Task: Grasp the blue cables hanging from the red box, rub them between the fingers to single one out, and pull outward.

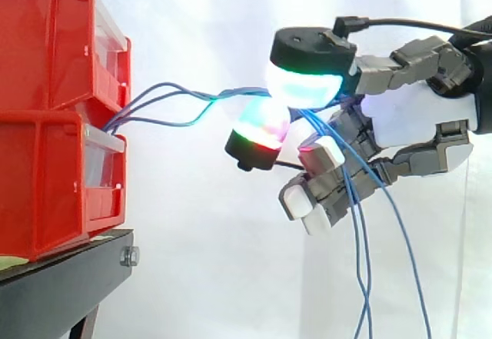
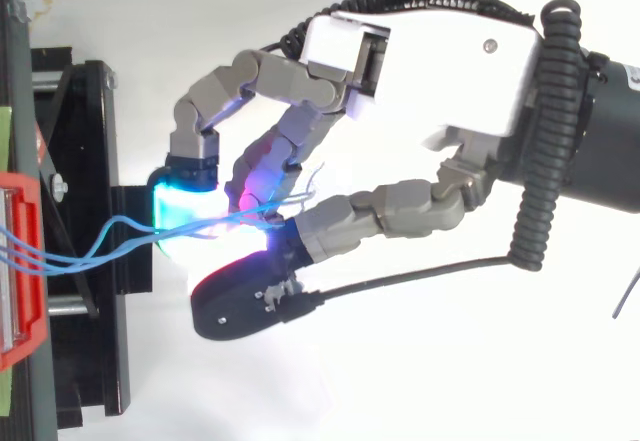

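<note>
Thin blue cables (image 1: 173, 102) come out of the gap between the stacked red boxes (image 1: 54, 116) at the left and run right to my hand (image 1: 419, 112). Two glowing fingertip pads (image 1: 304, 85) pinch the cables between them, one cyan-white above, one red-green below. Past the pinch the cables (image 1: 361, 231) droop down beside the curled lower fingers and leave the bottom edge. In the top view the cables (image 2: 90, 251) stretch from the red box (image 2: 22, 261) to the pinch under my hand (image 2: 440, 71).
The red boxes rest on a black stand (image 1: 65, 285) at the lower left, with a bolt on its front edge. A white curtain hangs behind. In the top view, the black stand frame (image 2: 85, 261) lies between the box and the fingertips.
</note>
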